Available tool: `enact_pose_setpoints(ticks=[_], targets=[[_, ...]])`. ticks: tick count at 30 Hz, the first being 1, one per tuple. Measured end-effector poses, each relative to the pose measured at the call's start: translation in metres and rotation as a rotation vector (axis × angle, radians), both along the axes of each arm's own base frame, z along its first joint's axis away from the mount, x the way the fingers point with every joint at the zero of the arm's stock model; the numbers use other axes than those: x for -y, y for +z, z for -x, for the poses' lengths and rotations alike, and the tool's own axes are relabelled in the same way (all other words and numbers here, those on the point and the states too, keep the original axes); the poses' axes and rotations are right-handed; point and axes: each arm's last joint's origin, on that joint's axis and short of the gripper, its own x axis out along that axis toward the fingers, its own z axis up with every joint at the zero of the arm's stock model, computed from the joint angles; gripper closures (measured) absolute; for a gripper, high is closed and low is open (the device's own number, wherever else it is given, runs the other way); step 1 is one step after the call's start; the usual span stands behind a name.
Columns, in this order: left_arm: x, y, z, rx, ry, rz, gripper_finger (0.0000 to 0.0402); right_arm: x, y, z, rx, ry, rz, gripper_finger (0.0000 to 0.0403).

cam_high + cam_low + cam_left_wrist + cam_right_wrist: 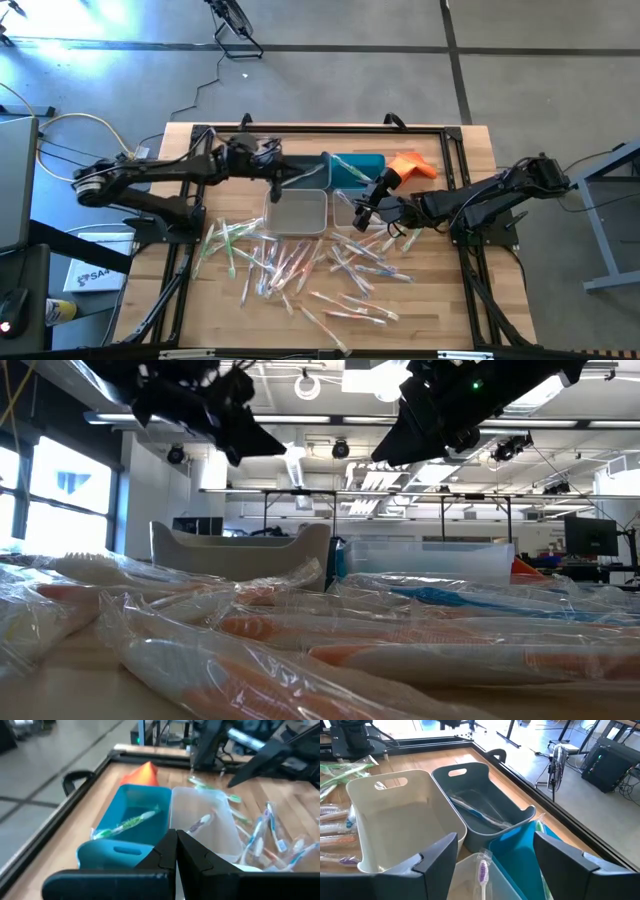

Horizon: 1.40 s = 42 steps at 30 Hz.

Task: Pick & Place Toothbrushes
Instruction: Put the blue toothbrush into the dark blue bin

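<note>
Toothbrushes [300,265] litter my table's [470,320] middle; its near corners stay bare. Bins [300,205] crowd the far side between my arms.

Light wooden table [150,290] with a black frame round the edge. Wrapped toothbrushes [300,265] are scattered all over the middle and lower part of the top-down shot. Above them sit four small bins: white [296,211], grey [305,172], blue [358,168], and a clear one [345,210]. An orange cloth [412,165] lies just right of the blue bin.
</note>
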Motion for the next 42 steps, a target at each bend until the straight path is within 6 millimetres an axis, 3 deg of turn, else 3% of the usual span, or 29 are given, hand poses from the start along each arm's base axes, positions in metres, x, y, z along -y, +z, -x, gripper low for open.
enact_pose_setpoints(ticks=[9,23,32,42], targets=[[0.022,0.011,0.040,0.107,-0.036,-0.083,0.0398,0.000,0.000,0.000,-0.003,0.003,0.000,0.0149],[0.040,0.011,0.093,0.261,-0.050,-0.162,0.0398,0.003,0.001,-0.001,0.005,-0.009,-0.001,0.0149],[0.050,0.017,0.113,0.356,-0.163,-0.184,0.0398,0.003,0.000,-0.001,0.005,-0.006,-0.002,0.0149],[0.054,0.015,0.123,0.338,-0.167,-0.148,0.0398,0.002,0.000,-0.001,0.003,0.017,-0.014,0.0149]])
